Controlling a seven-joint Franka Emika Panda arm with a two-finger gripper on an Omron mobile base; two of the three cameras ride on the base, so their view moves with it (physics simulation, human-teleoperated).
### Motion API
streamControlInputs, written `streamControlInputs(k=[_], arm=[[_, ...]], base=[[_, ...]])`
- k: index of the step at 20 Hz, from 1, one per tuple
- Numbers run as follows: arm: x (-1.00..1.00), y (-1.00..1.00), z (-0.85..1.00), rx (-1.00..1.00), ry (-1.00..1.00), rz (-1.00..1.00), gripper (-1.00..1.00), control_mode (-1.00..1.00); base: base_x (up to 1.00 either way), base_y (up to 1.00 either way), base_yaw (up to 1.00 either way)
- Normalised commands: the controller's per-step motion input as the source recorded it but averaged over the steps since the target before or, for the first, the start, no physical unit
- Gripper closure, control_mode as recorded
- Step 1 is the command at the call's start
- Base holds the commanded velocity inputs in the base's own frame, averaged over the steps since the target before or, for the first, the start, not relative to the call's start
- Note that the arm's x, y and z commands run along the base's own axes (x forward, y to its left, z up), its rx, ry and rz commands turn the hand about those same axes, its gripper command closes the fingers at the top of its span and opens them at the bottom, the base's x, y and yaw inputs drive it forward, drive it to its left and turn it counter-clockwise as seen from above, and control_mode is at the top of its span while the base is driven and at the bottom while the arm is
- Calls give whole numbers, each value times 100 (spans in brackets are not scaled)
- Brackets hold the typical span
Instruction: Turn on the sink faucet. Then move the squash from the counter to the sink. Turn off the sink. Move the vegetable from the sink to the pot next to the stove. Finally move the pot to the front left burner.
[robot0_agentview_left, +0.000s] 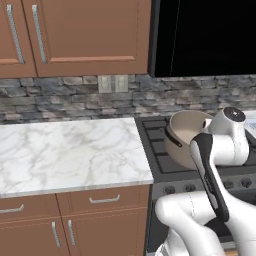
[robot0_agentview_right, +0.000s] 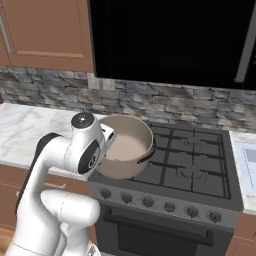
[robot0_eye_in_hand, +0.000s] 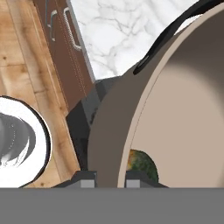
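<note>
Holding the pot (robot0_agentview_right: 125, 147) by its rim, my end effector (robot0_eye_in_hand: 110, 177) pinched narrow on the wall, squash (robot0_eye_in_hand: 142, 164) inside. Pot's tilted above the stove (robot0_agentview_right: 185, 165), front-left side. I'd level it, lower slow onto front-left burner, w/o spilling veg.

The counter (robot0_agentview_left: 70, 150) is a white marble slab with grey veining, set on brown wooden cabinets (robot0_agentview_left: 75, 220) and bare across the stretch in view. It butts against the stove (robot0_agentview_right: 185, 165) — a black gas range with cast grates and a row of round front knobs. Over the stove's front left grate sits the pot (robot0_agentview_right: 125, 150), tilted — whether its base touches the grate cannot be told.
</note>
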Motion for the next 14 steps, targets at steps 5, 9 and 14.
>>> streamControlInputs(k=[5,9,14], arm=[[49,0,-24,-1,1,0,100,-100],[46,-3,-15,0,3,0,100,-100],[43,-8,-20,0,2,0,100,-100]], base=[[0,0,0],[0,0,0],[0,0,0]])
